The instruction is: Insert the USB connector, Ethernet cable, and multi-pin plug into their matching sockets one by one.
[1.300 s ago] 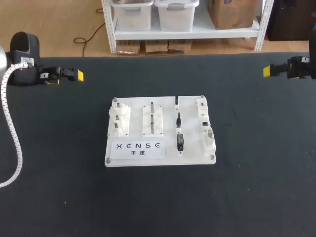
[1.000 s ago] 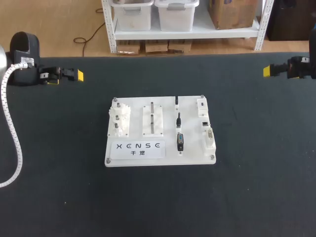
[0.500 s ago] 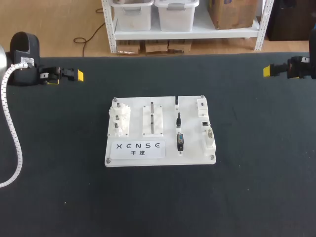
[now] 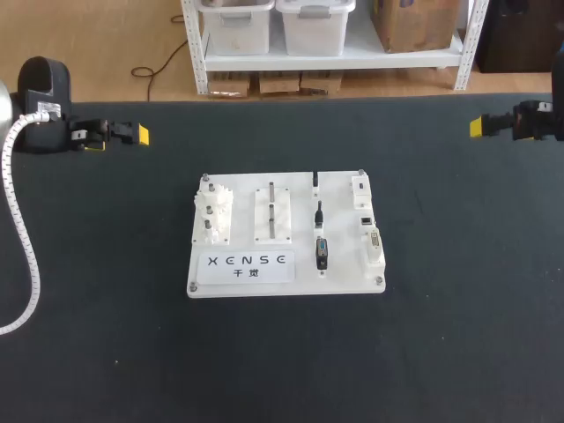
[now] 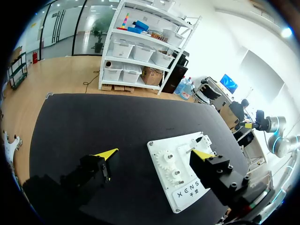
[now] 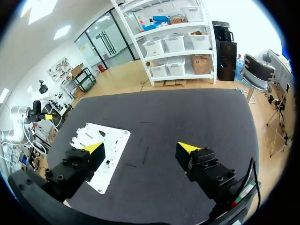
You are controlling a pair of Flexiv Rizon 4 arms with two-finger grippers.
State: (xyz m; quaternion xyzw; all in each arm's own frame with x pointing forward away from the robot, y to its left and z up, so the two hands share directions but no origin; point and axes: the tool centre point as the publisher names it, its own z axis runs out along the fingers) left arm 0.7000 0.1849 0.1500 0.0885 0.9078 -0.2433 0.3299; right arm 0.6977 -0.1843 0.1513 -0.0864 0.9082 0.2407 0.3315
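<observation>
Fig.: L gripper (image 5: pixel 154 153) & R gripper (image 6: pixel 140 147), fingers wide apart, empty, at far table corners; multi-pin plug (image 4: pixel 322 252) lies on white board (image 4: pixel 286 280) mid-table beside sockets (image 4: pixel 374 242); risk: skewed grasp on small plugs → jam at socket.

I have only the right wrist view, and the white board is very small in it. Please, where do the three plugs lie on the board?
Observer: The head view shows three dark plugs in one column, right of the middle of the board; the largest, the multi-pin plug, is nearest the robot.
Operator: And the sockets?
Observer: The white socket blocks line the board's right edge, beside that column.
Operator: Does the left gripper hold something?
Observer: No. In the left wrist view the left gripper is open and empty.
</observation>
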